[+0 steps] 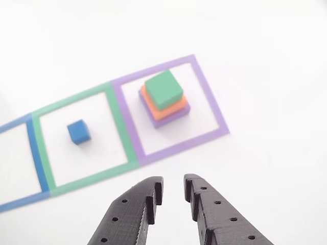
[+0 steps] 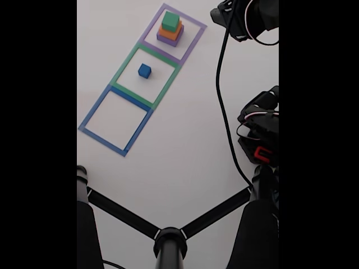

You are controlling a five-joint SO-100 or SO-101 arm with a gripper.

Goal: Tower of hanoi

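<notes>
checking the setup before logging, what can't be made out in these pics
- Purple block: mostly covered by the orange block and green block in the other view.
- Blue tape square: cut off by the left edge there.
- Gripper: base cut off by the bottom edge.

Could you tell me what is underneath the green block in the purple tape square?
The green block sits on the orange block, which rests on the purple block. Only their edges show; the covered tops cannot be seen.
</notes>
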